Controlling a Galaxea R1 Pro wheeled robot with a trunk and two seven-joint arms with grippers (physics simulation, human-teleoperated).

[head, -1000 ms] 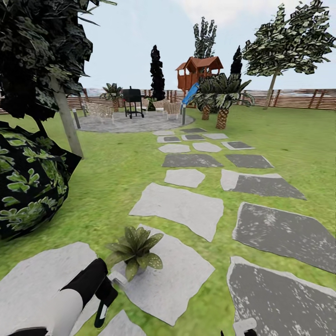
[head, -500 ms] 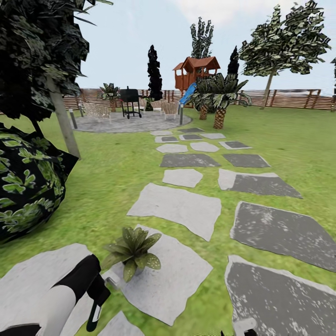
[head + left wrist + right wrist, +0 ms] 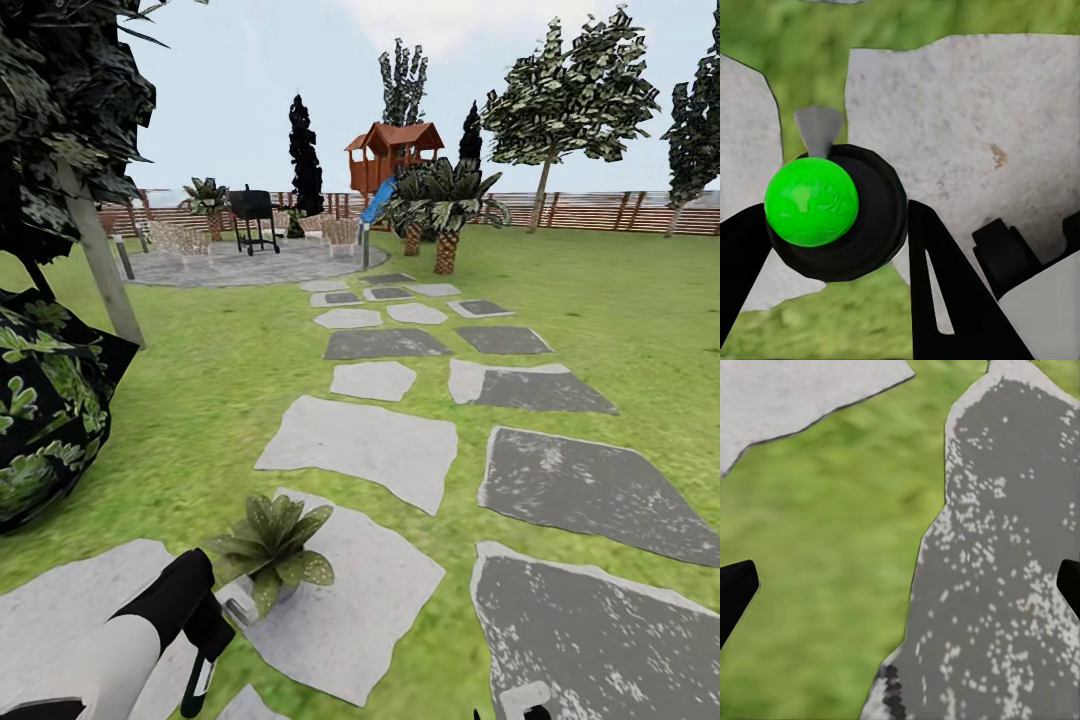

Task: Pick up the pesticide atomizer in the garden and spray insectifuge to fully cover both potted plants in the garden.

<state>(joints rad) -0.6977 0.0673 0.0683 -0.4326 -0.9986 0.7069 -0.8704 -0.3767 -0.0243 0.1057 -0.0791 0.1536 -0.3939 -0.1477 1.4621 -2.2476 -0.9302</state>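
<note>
a small potted plant (image 3: pixel 270 548), green pointed leaves in a rosette, stands upright on a pale stepping stone (image 3: pixel 370 590).

No text, label, number or sign can be read anywhere.

— What does the left arm (image 3: pixel 120 645) look like from where you stand?

— A white rounded shell, then a black cuff, with slim black fingers (image 3: pixel 197 680) past it.

— And close up?

— The left gripper's (image 3: pixel 832 292) fingers are flat black wedges, one with a narrow slot; a white block with black lugs sits beside them. The right gripper (image 3: pixel 900 585) shows black fingertips.
</note>
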